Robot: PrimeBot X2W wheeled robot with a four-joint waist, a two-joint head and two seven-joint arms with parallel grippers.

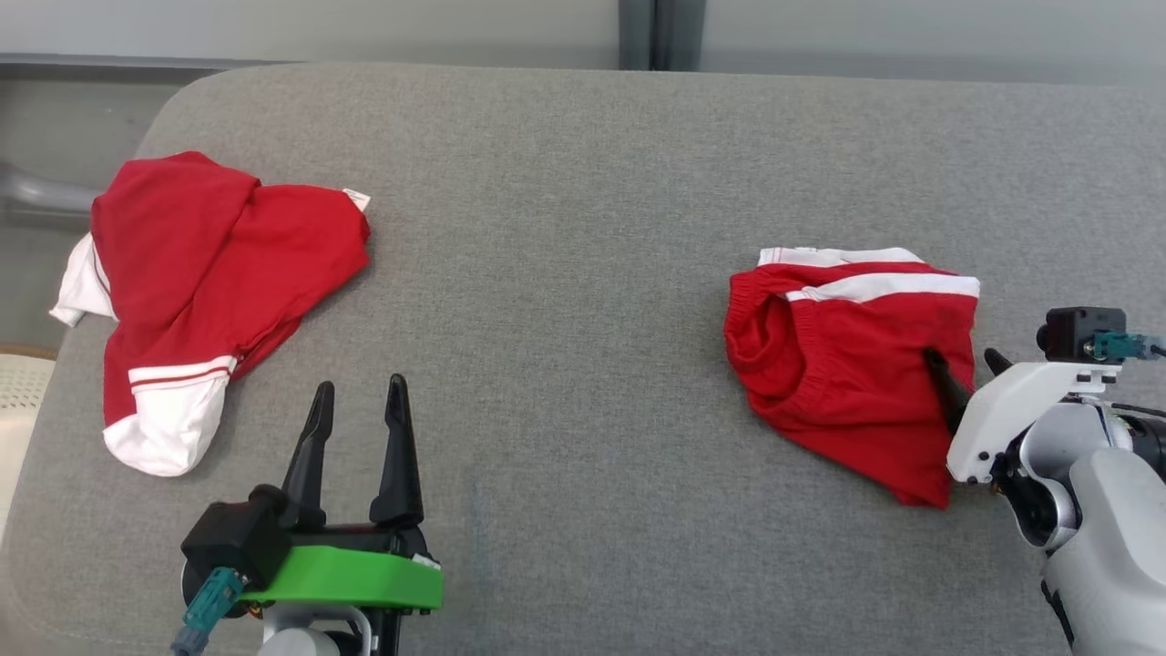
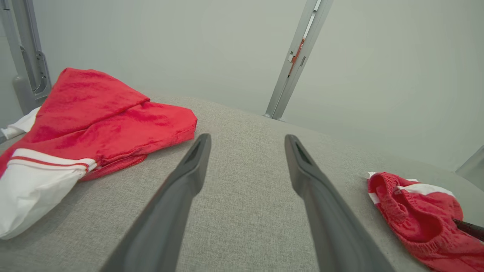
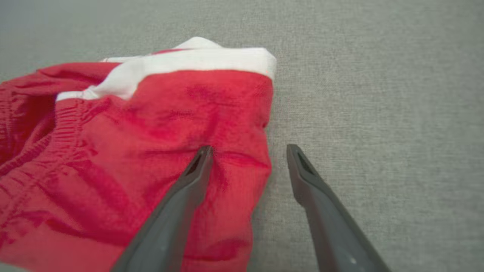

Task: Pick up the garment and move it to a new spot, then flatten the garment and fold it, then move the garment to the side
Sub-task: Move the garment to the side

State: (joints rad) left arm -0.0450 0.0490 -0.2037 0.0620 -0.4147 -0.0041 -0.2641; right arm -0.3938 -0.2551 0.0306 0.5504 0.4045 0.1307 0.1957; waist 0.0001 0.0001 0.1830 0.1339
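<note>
The shorts (image 1: 838,364) lie rumpled on the right of the cushion (image 1: 583,273), apparently not yet flattened or folded. The right gripper (image 1: 961,355) straddles their edge, fingers spread, holding nothing. The left gripper (image 1: 360,387), fingers also spread, hangs idle. Nearly everything seems left.

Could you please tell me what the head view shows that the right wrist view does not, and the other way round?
The head view adds a crumpled red and white garment at the robot's left, and the left gripper, open above the bare grey cushion. The right wrist view adds close detail: one finger appears to press a crease into the red shorts near their edge, while the other finger is over bare cushion. Both show the white-striped shorts, the cushion, and the open right gripper straddling the shorts' edge.
</note>
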